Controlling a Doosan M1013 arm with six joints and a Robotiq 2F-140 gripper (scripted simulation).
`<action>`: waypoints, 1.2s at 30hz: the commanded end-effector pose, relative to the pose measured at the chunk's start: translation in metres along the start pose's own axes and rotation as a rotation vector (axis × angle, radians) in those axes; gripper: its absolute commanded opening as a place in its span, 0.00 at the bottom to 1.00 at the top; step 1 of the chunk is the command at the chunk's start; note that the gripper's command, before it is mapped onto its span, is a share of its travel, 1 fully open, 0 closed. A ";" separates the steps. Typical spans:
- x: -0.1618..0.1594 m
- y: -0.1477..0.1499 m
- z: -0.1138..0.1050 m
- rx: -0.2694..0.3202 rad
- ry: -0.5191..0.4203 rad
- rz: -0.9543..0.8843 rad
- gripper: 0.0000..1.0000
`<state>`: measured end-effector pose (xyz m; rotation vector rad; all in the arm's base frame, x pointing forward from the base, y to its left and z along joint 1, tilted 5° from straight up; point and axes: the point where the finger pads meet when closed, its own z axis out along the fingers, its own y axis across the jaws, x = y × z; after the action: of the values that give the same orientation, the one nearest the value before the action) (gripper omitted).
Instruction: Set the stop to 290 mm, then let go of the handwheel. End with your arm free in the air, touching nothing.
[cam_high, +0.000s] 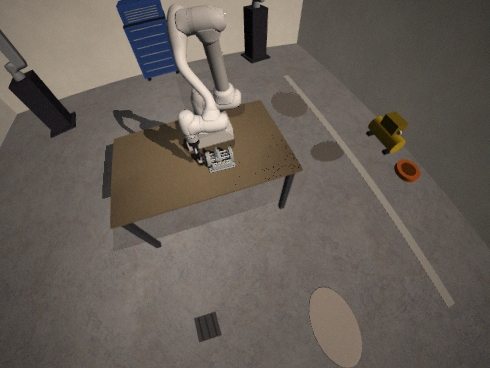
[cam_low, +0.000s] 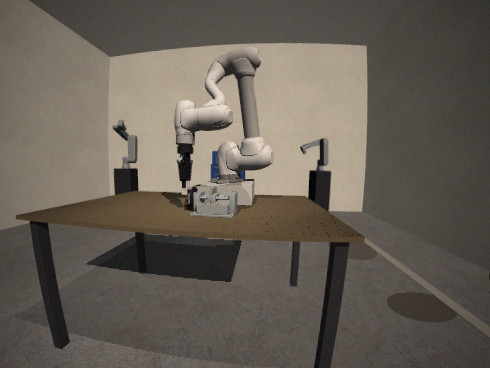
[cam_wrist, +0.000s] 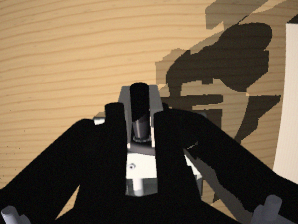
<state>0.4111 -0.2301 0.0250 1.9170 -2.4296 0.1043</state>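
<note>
My gripper (cam_wrist: 140, 99) is pinched narrow around the handwheel's short dark grip (cam_wrist: 139, 106), which stands up between my fingers in the wrist view. The handwheel sits at the left end of the small grey stop fixture (cam_high: 221, 159). That fixture rests on the table (cam_high: 150, 200) near the middle, just in front of my base block (cam_low: 246, 191), and well away from the near corners.

I cannot read any scale or marker on the fixture from these views, so I cannot tell how close the stop is to 290 mm. That is the main risk: turning blind, I could overshoot the setting and have to wind back.

The grip is thin and my fingers catch it near their tips. If I crank off the wheel's true circle, the grip could slip out or twist in my hold, and the stop would halt short.

The fixture looks light and I see nothing fastening it down. A sideways push from me might slide it across the tabletop.

Letting go carelessly could also nudge the wheel and spoil the setting, so I judge the opening should come straight, then a lift upward.
</note>
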 end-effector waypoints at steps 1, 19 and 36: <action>0.000 0.004 -0.002 -0.001 0.000 0.000 0.04; 0.000 0.031 -0.005 -0.001 0.000 0.000 0.04; 0.000 0.053 0.014 -0.001 0.000 0.000 0.04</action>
<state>0.3616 -0.2192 0.0131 1.9170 -2.4283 0.1025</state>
